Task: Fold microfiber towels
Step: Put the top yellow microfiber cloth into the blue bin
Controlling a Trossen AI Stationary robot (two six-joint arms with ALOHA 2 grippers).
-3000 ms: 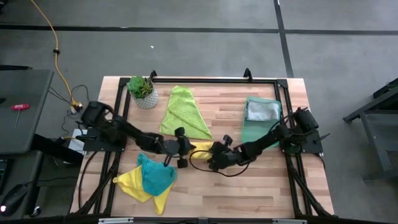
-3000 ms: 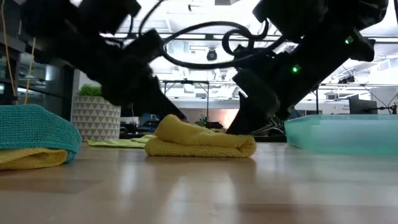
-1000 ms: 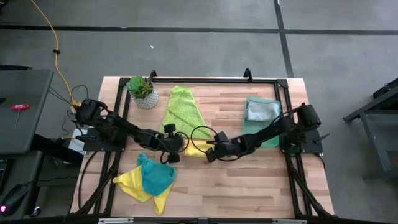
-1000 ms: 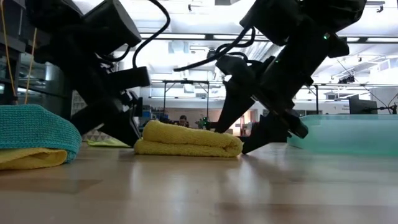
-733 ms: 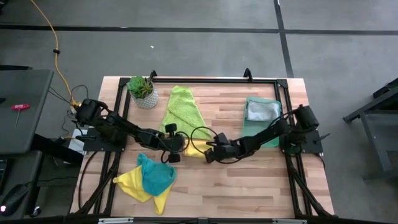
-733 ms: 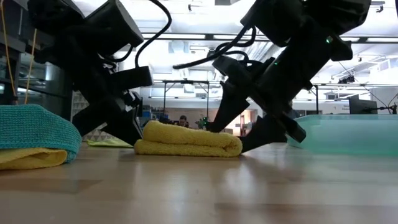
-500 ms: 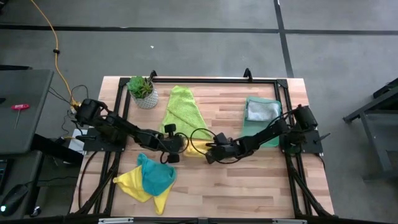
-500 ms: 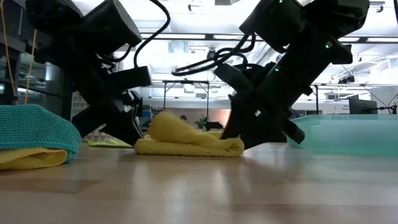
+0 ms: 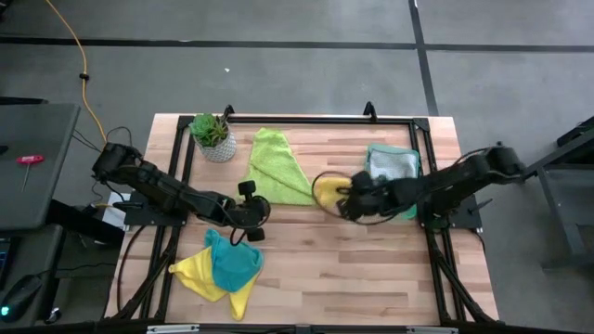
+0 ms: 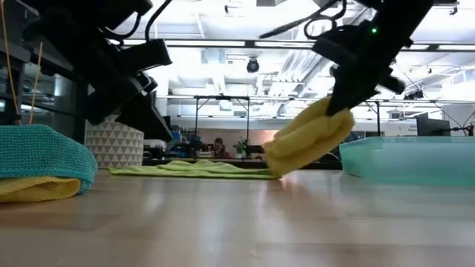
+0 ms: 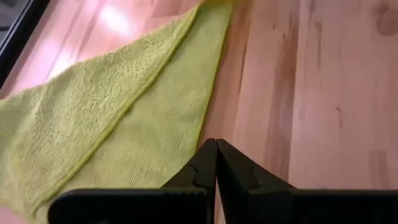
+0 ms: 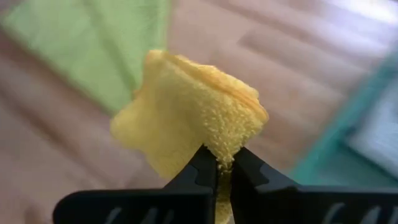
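A folded yellow towel [image 9: 327, 190] hangs in the air near the table's middle, with my right gripper [image 9: 345, 201] shut on it. It slants down from the fingers in the low view, its lower end [image 10: 278, 169] close to the table top. My left gripper [image 9: 249, 210] is shut and hovers with nothing in it, over the near corner of a lime green towel [image 9: 275, 167] that lies flat on the wood. A teal towel [image 9: 232, 264] lies bunched on a spread yellow one [image 9: 200, 276] at the near left. My right gripper pinches one end of the folded yellow towel [image 12: 219, 146] between its two fingers, through several layers. The fingers come slanting down from the table's right. The rest of the towel [image 10: 308, 141] hangs below and ahead of them, still folded.
A translucent green tray [image 9: 379, 197] stands at the right with a grey towel [image 9: 391, 164] in it. A small potted plant [image 9: 212, 137] stands at the far left corner. Bare wood lies across the near middle and near right.
My right gripper has shut on the folded yellow towel, tipped downward and carried it up and toward the table's right, toward the tray; the towel has left the table and now hangs slanting. My left gripper, still shut, has risen and drawn back a little to the left.
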